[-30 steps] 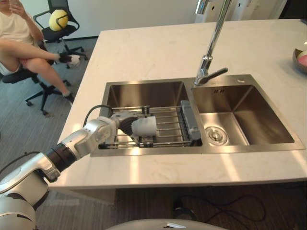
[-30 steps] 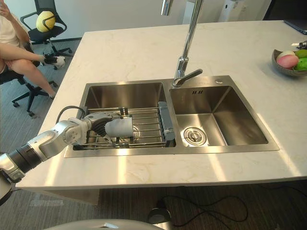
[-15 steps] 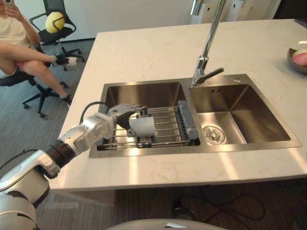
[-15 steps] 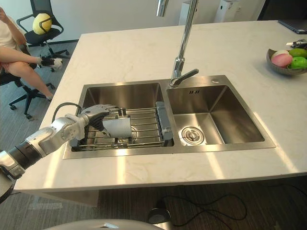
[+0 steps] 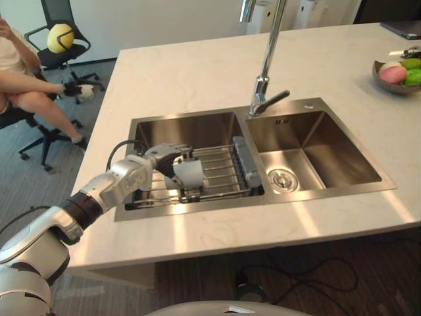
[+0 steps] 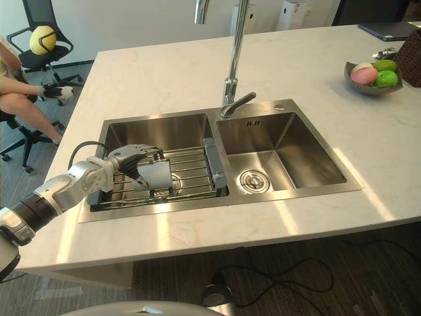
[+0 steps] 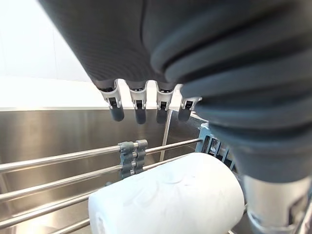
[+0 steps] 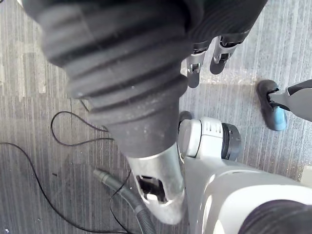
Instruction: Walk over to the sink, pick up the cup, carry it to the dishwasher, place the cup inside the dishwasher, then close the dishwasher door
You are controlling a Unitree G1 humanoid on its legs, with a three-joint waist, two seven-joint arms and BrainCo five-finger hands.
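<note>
Left wrist view puts the white cylindrical cup (image 7: 170, 195) just under the left hand (image 7: 140, 109). The straight fingers are spread in a row above the cup, with rods of the metal wire rack (image 7: 58, 161) showing in the gap between the fingertips and the cup, so by my reading nothing is gripped yet.

The cup lies on its side on that rack in the left basin of the stainless steel double sink (image 5: 197, 125), its long axis running left to right along the rods. From the head views the cup is just to the right of the palm, with the fingers arched over its top. The coming grasp probably turns on closing across the cup's round side, not its ends.

The head views show where the rack sits in the sink; the wrist view alone shows the gap.

Right wrist view has the right hand (image 8: 193, 66) over grey carpet, well away, with loose fingers and nothing in it.
</note>
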